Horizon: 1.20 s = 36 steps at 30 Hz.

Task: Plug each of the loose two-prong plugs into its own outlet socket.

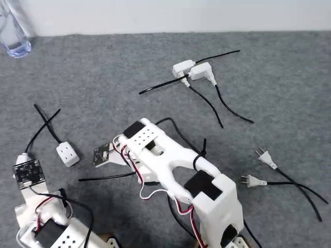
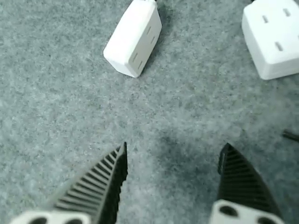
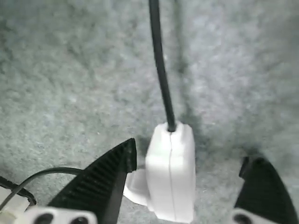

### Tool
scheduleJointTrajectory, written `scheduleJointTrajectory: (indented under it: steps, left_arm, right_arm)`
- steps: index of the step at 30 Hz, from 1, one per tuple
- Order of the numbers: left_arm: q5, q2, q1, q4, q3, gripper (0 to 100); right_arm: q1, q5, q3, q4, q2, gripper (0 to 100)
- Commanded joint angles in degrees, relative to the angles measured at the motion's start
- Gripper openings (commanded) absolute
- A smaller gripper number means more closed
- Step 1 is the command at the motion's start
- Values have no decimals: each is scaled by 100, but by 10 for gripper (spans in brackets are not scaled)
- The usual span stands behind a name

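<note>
Two loose white two-prong plugs (image 1: 266, 157) (image 1: 253, 181) lie on the grey carpet at the right, their black cords trailing right. A small white socket block (image 1: 67, 153) lies at the left, and it sits past the fingertips as the square socket block (image 2: 275, 39) in the left wrist view. Beside it lies a longer socket (image 2: 133, 39). My left gripper (image 2: 173, 158) is open over bare carpet, short of both. My right gripper (image 3: 189, 156) is open, straddling a white corded piece (image 3: 170, 172); I cannot tell if it is a plug or a socket.
Two white blocks (image 1: 194, 71) with black cords lie together at the back centre. The right arm (image 1: 170, 155) stretches across the middle and hides the carpet under it. A clear bottle (image 1: 13, 36) stands at the back left corner. Loose cords (image 1: 103, 177) cross the floor.
</note>
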Motion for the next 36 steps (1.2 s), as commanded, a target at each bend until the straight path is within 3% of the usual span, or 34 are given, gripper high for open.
scheduleJointTrajectory:
  steps: [1, 3, 4, 5, 10, 17, 27, 36]
  left_arm:
    - [-26, -88, -35, 35, -31, 298]
    - [-26, -88, -35, 35, -31, 298]
    - [-26, -88, -35, 35, -31, 298]
    - [-26, -88, -35, 35, -31, 298]
    - [-26, -88, -35, 35, -31, 298]
    - [387, -88, -18, 9, -31, 298]
    - [404, -88, -18, 9, -31, 298]
    - [404, -88, -18, 9, -31, 298]
  right_arm:
    - [84, -9, 185, -171, -277, 189]
    - [92, -9, 360, -330, -277, 19]
    - [92, -9, 422, -400, -295, 1]
    - [127, 0, 457, -426, -312, 43]
    - [576, 35, 220, -400, -664, 6]
    - [1499, 730, -343, -312, -2211, 8]
    - [2607, 1433, -1090, -365, -3802, 8]
    - [3732, 1662, -1029, -3688, -3442, 8]
